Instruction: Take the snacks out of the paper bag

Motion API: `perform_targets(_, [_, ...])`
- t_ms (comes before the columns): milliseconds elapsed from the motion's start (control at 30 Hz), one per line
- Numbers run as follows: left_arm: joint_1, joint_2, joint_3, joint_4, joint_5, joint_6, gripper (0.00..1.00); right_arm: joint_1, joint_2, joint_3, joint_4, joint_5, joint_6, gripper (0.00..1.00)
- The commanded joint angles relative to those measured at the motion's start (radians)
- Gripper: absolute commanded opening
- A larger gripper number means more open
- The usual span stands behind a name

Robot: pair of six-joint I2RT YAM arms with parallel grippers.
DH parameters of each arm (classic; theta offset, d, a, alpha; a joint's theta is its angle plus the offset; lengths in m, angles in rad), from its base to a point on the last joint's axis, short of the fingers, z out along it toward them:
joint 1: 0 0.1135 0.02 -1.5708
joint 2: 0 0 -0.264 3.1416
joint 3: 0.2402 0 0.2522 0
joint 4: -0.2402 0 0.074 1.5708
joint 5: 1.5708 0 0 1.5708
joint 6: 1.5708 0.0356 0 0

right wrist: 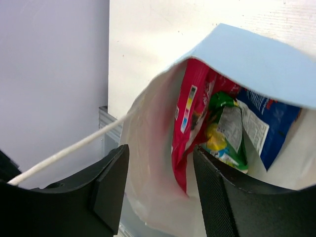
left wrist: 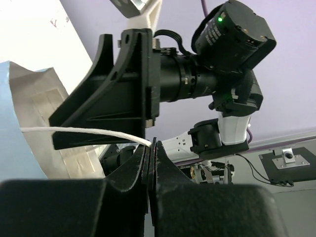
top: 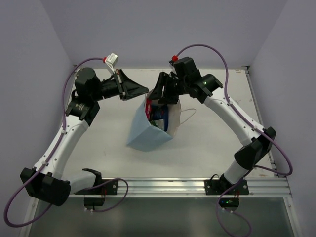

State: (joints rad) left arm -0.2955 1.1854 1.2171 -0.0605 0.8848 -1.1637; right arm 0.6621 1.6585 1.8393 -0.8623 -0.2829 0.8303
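Right gripper [right wrist: 160, 165], spread, faces the red-pink pouch [right wrist: 190, 118] it should grab next, while left gripper [left wrist: 152, 145] pinches the string handle [left wrist: 84, 131] of the paper bag [right wrist: 256, 64].

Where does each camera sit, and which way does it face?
Top external: above and behind the bases, looking down on the table; both arms flank the paper bag.
Left wrist: looks along the left gripper, shut on the string handle; right arm ahead.
Right wrist: looks between the open right gripper into the bag at the snacks.
Shared: every view shows the bag.
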Motion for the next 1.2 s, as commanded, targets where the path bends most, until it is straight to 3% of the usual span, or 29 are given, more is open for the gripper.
perform_targets(0, [-0.010, -0.009, 0.025, 0.102, 0.019, -0.022, 0.00, 0.002, -0.009, -0.075, 0.104, -0.006, 0.013, 0.57])
perform_targets(333, [-0.011, 0.006, 0.028, 0.103, 0.006, -0.028, 0.00, 0.004, -0.016, -0.250, 0.244, -0.002, 0.010, 0.54])
perform_targets(933, [-0.011, 0.008, 0.013, 0.102, 0.011, -0.028, 0.00, 0.022, 0.099, -0.224, 0.290, -0.039, 0.009, 0.52])
perform_targets(1067, [-0.011, 0.008, 0.013, 0.096, 0.013, -0.027, 0.00, 0.025, 0.124, -0.196, 0.296, -0.038, -0.002, 0.28])
perform_targets(1167, [-0.011, 0.002, 0.007, 0.094, 0.013, -0.025, 0.00, 0.025, 0.135, -0.169, 0.284, -0.030, -0.017, 0.25])
